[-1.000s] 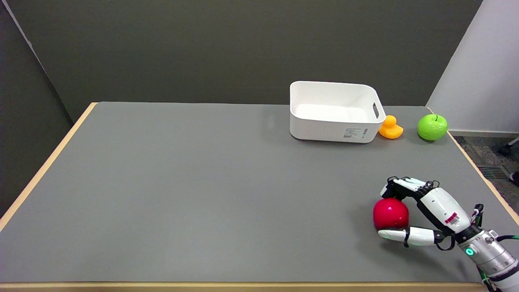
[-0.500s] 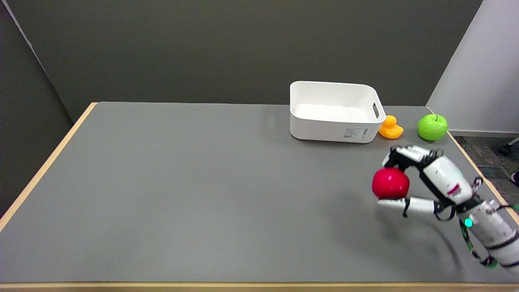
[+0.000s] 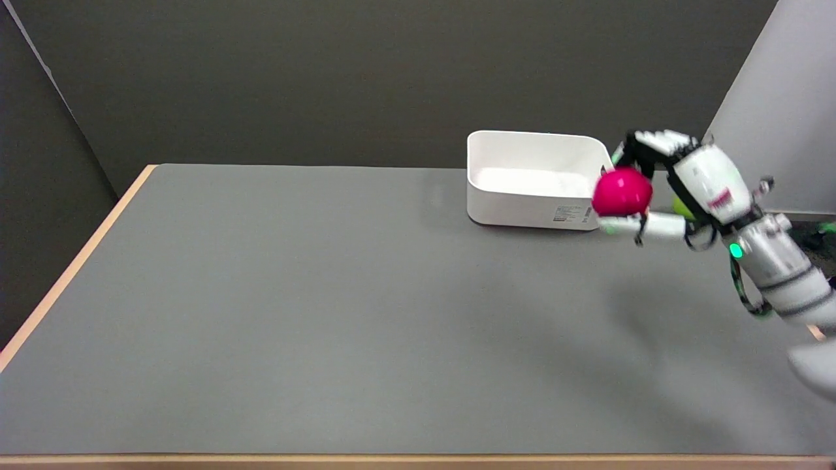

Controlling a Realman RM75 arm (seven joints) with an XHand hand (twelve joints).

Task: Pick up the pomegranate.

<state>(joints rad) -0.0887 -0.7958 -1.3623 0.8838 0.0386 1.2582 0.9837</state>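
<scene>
The pomegranate [image 3: 622,190] is a smooth, round, red fruit. My right hand [image 3: 679,186] holds it in the air at the right of the head view, with the fingers [image 3: 656,141] curled over its top and the thumb [image 3: 643,225] under it. The fruit hangs well above the grey table [image 3: 313,300], in front of the right end of the white bin [image 3: 529,179]. The hand and arm are a little blurred.
The white bin stands empty at the back right of the table. A green apple [image 3: 679,207] shows only as a sliver behind my hand. The orange duck toy is hidden behind the hand. The table's right edge lies under my forearm.
My right hand has lifted the pomegranate off the table and carried it up and back, from the near right to in front of the bin's right end. The hand now hides the duck and most of the apple.
</scene>
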